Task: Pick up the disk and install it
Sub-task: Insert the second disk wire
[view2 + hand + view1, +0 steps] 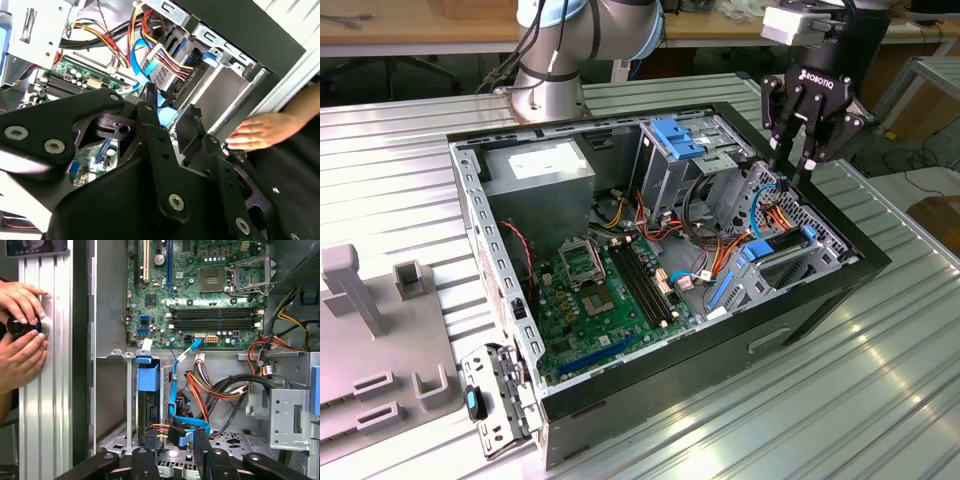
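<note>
Item: disk [782, 248], silver-grey with light-blue rails, lying in the drive cage [825, 262] at the case's [650, 395] front corner, at 3 o'clock in the exterior view; in the first wrist view it stands edge-on in the bay with its blue tab [147, 377] outermost. Claw [792, 170]: fingers parted a little, nothing between them, tips pointing down. Relation: disk sits at about 6 o'clock from the claw in the exterior view, close under the tips but apart from them; whether it is fully seated cannot be told. Hazards, as judged: a blue data cable [176, 390] and a bundle of orange, red and black wires [220, 390] crowd the bay just beside the disk, so a descending finger could snag or pinch them, or pull a plug loose. A skewed push on the tab could jam the rails in the cage. A person's hands [22, 315] hold a round black knob on the worktop [880, 380], a gap away from the case's outer wall, near the claw's reach; a sideways swing could strike them.
</note>
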Available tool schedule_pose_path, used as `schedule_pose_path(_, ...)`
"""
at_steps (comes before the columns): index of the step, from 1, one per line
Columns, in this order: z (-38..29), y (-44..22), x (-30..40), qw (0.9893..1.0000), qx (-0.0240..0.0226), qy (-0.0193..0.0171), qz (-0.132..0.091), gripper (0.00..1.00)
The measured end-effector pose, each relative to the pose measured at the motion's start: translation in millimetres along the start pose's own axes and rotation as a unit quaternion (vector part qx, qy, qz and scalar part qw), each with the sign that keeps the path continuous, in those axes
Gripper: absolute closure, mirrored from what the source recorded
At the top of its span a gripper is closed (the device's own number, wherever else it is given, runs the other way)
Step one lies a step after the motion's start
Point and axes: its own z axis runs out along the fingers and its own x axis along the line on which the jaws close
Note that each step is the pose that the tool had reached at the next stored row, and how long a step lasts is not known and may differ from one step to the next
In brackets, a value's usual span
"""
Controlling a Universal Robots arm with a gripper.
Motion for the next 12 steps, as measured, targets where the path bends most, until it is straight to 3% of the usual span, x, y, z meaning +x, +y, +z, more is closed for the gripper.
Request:
schedule_pose_path(1,0.0,0.0,-4.5,0.9999,-0.0001,0.0152,0.0,0.58)
schedule_pose_path(2,1.7,-0.1,-8.7,0.9998,-0.0002,0.0177,0.0,0.58)
schedule_pose_path(5,6.9,-0.2,-19.1,0.9998,-0.0002,0.0192,0.0,0.58)
schedule_pose_path(6,6.9,-0.6,-21.7,0.9998,-0.0002,0.0214,0.0,0.58)
schedule_pose_path(7,6.8,-1.6,-24.0,0.9997,-0.0003,0.026,0.0,0.58)
schedule_pose_path(9,7.6,-2.3,-24.3,0.9995,-0.0008,0.0308,0.002,0.58)
schedule_pose_path(11,8.4,-2.4,-24.5,0.9993,-0.001,0.038,0.003,0.58)
schedule_pose_path(12,9.2,-2.5,-24.6,0.999,-0.0008,0.0447,0.003,0.59)
